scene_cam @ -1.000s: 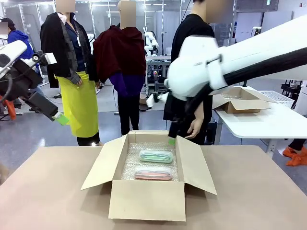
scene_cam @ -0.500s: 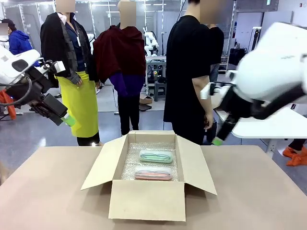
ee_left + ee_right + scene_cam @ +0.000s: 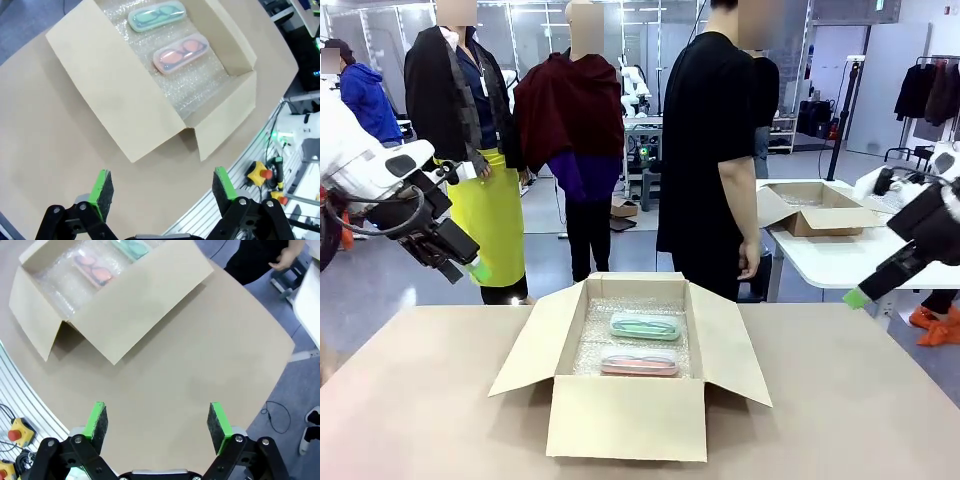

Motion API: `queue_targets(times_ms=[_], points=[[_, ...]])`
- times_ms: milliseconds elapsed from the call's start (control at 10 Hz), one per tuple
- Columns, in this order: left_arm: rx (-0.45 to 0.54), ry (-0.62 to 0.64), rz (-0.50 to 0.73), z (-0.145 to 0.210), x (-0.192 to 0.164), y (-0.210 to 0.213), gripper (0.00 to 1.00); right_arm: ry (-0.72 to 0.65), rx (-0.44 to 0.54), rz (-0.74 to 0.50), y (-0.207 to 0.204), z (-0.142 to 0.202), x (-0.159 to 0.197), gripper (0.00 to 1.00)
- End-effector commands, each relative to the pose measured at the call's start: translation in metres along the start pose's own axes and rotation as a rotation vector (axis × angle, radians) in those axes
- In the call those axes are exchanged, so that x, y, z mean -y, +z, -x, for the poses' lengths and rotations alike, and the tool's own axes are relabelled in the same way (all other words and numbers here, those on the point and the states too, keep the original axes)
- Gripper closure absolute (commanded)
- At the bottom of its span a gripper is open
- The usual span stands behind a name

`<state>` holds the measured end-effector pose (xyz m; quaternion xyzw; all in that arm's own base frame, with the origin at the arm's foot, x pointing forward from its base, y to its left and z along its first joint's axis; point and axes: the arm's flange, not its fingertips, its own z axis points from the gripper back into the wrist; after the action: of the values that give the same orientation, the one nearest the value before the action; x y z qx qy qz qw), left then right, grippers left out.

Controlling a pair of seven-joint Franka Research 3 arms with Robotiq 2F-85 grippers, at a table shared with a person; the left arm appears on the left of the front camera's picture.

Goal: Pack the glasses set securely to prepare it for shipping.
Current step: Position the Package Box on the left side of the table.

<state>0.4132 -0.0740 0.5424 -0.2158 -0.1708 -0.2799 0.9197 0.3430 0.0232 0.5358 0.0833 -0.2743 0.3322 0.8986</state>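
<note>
An open brown carton [image 3: 630, 415] stands mid-table, lined with bubble wrap. Inside lie the glasses set: a mint-green case [image 3: 646, 326] at the back and a pale pink case [image 3: 639, 363] in front of it. Both cases show in the left wrist view, mint-green case [image 3: 156, 15] and pink case [image 3: 180, 52], and at the top of the right wrist view, pink case [image 3: 92, 267] and mint-green case [image 3: 131, 247]. My left gripper [image 3: 472, 270] hangs open above the table's far left. My right gripper [image 3: 857, 297] hangs open above the far right edge. Both hold nothing.
A person in black [image 3: 712, 150] stands behind the carton, hands down. A second white table [image 3: 860, 255] with another open carton [image 3: 812, 208] stands at the right. The carton's side flaps [image 3: 535, 340] are spread outward. Bare tabletop [image 3: 420, 400] lies on both sides.
My right arm has swung from over the carton out to the far right. My left gripper has come lower and nearer the table. The cases have not moved.
</note>
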Motion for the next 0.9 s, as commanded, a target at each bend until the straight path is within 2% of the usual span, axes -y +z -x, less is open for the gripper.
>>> queue_targets(times_ms=[0,600,800], points=[[0.004,-0.005,0.003,0.003,0.002,0.005,0.0,0.031,-0.027,-0.004,-0.009,-0.004,-0.009,0.0],[-0.001,-0.002,-0.008,0.0,0.001,0.001,0.0,0.031,-0.027,-0.004,-0.009,-0.004,-0.009,0.0],[-0.016,0.068,0.084,-0.009,-0.038,-0.008,0.0,0.031,-0.027,-0.004,-0.009,-0.004,-0.009,0.0]])
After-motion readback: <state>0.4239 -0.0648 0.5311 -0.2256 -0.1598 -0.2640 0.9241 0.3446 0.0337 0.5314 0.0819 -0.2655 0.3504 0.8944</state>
